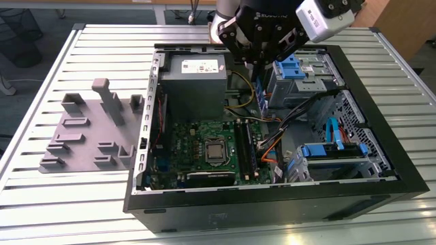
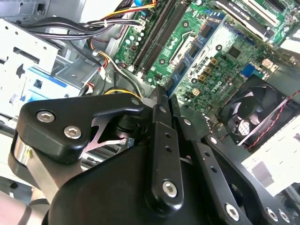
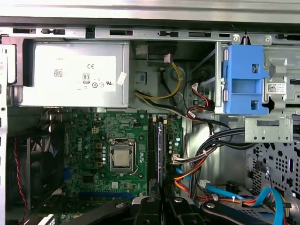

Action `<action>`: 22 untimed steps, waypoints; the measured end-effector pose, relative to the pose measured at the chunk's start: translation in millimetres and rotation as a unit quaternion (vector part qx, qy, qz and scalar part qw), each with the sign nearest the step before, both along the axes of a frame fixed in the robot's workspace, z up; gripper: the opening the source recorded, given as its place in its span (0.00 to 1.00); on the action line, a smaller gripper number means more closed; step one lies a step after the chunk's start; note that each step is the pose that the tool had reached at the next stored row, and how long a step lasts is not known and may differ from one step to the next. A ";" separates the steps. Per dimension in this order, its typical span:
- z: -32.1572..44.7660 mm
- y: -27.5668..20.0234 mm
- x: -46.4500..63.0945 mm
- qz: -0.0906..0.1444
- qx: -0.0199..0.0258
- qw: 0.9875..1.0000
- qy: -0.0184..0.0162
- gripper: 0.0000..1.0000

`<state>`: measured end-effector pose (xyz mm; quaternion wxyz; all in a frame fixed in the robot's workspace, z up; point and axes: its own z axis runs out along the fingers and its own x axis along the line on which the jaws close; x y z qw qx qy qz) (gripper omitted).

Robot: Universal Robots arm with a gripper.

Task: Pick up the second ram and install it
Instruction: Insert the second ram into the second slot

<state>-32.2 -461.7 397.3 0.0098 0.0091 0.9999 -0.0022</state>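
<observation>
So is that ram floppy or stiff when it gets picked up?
Probably stiff: the ram sticks straight out from the gripper with no sag. It looks very thin edge-on, so it's likely light. A board that thin might crack if it's pushed sideways.

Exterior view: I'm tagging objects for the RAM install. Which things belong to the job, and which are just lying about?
Job in hand: gripper; second ram clamped in it; memory slots on the motherboard.

Lying about: grey fixture beside the case; power supply; blue drive bracket; processor.
</observation>
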 end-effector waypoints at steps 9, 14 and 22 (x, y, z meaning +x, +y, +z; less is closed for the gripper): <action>-0.2 0.0 0.0 -0.020 0.000 1.000 0.000 0.14; -0.2 0.0 0.0 -0.020 0.000 1.000 0.000 0.14; -0.5 0.0 0.0 0.000 0.000 1.000 0.000 0.14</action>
